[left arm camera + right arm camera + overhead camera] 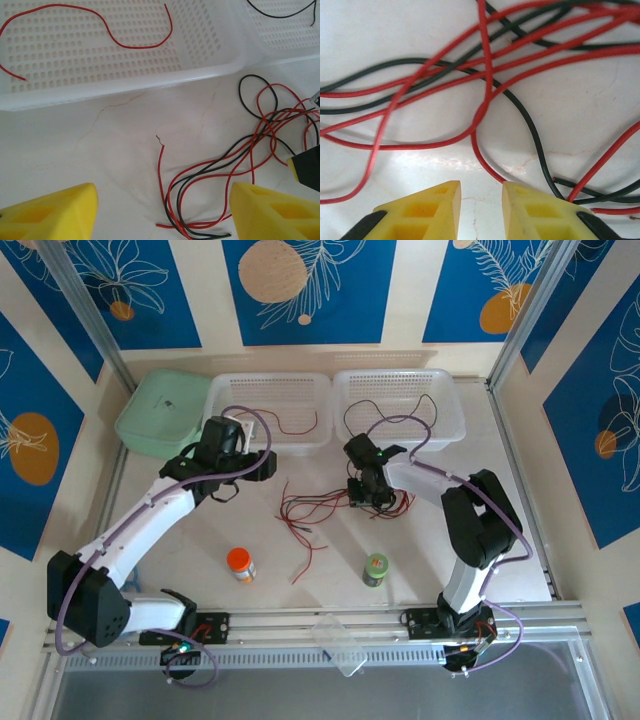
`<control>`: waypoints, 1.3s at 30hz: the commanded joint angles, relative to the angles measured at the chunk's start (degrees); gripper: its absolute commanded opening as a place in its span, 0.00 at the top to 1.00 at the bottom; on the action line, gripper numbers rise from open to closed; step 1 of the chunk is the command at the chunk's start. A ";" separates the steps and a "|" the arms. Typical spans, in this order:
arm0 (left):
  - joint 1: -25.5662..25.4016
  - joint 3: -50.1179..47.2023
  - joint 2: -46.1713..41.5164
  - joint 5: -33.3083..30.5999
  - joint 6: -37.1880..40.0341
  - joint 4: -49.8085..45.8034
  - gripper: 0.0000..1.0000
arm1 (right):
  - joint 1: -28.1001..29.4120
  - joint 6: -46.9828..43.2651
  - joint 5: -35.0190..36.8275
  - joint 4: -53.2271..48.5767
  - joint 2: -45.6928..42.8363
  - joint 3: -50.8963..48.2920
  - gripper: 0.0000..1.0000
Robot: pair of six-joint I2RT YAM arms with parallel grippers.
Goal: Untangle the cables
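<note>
A tangle of red and black cables [335,505] lies mid-table in front of the two baskets. My left gripper [265,468] hovers at the tangle's left side, just before the left basket. In the left wrist view it [162,215] is open wide, with loose cable ends [200,227] on the table between its yellow fingers [55,212]. My right gripper [368,498] sits over the tangle's right part. Its jaws [481,187] stand a little apart with bare table between them. A red cable [487,165] runs under the right fingertip.
A single red cable [125,46] lies in the left white basket [225,390]. The right basket [445,390] holds a black cable [385,420]. A green tub [160,415] stands at far left. An orange-capped bottle [240,563] and a green bottle [376,569] stand nearer the front.
</note>
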 commanded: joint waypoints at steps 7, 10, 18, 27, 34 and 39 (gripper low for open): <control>-1.84 1.70 0.02 1.77 -0.15 -2.41 0.30 | -1.04 -8.24 -3.33 -2.87 2.34 1.51 0.68; -2.04 2.13 0.17 1.68 -0.07 -2.72 0.30 | -1.21 -8.75 -3.31 -1.89 4.86 1.62 0.67; -2.72 3.25 0.13 1.44 0.02 -3.90 0.30 | -0.97 -8.57 -5.39 0.72 8.79 0.25 0.69; -3.97 4.95 -0.74 1.99 0.37 -4.66 0.30 | 0.18 -7.79 -5.86 -0.15 1.95 -2.93 1.00; -5.31 2.71 -4.17 6.83 2.99 0.36 0.30 | -0.75 -7.28 -9.79 -7.52 -14.68 2.58 1.00; -6.70 1.09 -6.09 11.11 5.32 4.47 0.31 | -4.04 -5.25 -18.95 -10.51 -23.40 10.08 1.00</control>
